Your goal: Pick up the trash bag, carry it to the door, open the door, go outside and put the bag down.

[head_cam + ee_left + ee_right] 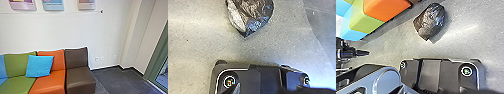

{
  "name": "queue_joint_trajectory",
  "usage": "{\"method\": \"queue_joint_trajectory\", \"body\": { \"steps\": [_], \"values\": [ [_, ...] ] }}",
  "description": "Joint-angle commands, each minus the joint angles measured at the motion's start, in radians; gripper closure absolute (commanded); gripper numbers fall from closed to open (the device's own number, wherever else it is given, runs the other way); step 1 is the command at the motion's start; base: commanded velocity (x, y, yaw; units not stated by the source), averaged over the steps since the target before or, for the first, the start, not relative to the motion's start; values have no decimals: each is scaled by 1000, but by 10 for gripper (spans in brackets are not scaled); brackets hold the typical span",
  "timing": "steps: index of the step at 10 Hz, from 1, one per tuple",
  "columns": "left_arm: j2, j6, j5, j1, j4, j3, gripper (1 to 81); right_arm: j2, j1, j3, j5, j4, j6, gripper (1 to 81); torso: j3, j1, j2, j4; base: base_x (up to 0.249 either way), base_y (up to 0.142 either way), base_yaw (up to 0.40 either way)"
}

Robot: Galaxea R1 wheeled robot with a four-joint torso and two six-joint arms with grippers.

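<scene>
1. White wall [62, 32] runs across my head view, with three printed sheets [23, 5] cut off along the top and a small dark fitting [101, 11] to the right of them.
2. Below stands a row of joined seats: blue [2, 66] at the edge, then green [18, 65], orange [53, 75] and brown [78, 75]. A bright blue cushion [39, 66] leans against the backs where green and orange meet.
3. Pale wall sockets [97, 59] sit low on the wall beyond the brown seat, above a dark skirting [105, 67]. Dark grey flooring [117, 80] reaches into the corner, and a green frame [157, 53] with glass [163, 75] stands at the right edge.
4. Down on the pale grey floor I've got the trash bag [430, 22], dark, shiny and crumpled, with one end drawn to a blunt corner. It lies near the orange seat, with bare floor between the two.
5. Both wrist views give me the bag, well clear of the robot's own dark plate [429, 75].
6. As for the jaws, I can't tell whether the left gripper is open or closed, and I can't tell for the right gripper either.
</scene>
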Motion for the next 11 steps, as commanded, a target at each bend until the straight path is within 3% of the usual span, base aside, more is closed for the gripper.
{"method": "queue_joint_trajectory", "body": {
  "steps": [1, 4, 6, 9, 11],
  "values": [
    [-34, -3, 77, -120, -23, 3, 10, -85, 127, 23, -90, 37, 2, 10, -76, 62, -97, 0, 0, 0, 0],
    [-31, -3, 112, -156, -38, -23, 10, -118, 177, 52, -96, 43, 8, 10, -144, 112, -177, 0, 0, 0, 0],
    [-19, -3, 114, -163, -40, -26, 10, -90, 230, 47, -170, 43, 20, 10, -208, 156, -245, 0, 0, 0, 0],
    [7, -3, 116, -174, -40, -63, 10, -56, 294, 32, -214, 41, 46, 10, -305, 223, -348, 0, 0, 0, 0],
    [38, -3, 151, -197, -41, -110, 10, -59, 331, 33, -250, 41, 63, 10, -369, 266, -416, 0, 0, 0, 0]
  ]
}}
